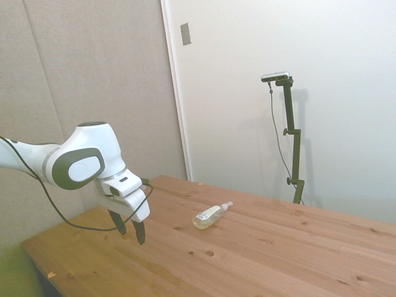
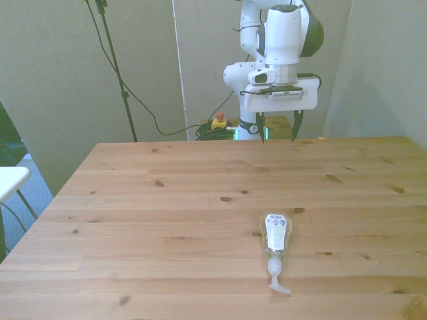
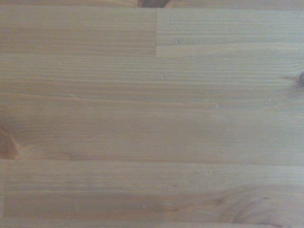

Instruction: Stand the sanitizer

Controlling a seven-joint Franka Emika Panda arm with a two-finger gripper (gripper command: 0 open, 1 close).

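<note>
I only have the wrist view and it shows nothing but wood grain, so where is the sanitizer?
Observer: The small clear plastic pump bottle of pale yellowish sanitizer lies on its side on the wooden table, toward the near edge in the front view.
Operator: Which way does the nozzle point?
Observer: Its white pump nozzle points away from the robot, toward that near edge.
Operator: Is the pincer close to it?
Observer: No. The white arm's pincer hangs open above the table's far edge, well apart from the bottle, holding nothing.

wooden table [image 2: 167, 200], knotty planks; sanitizer [image 2: 276, 235] lying on side on it.
</note>
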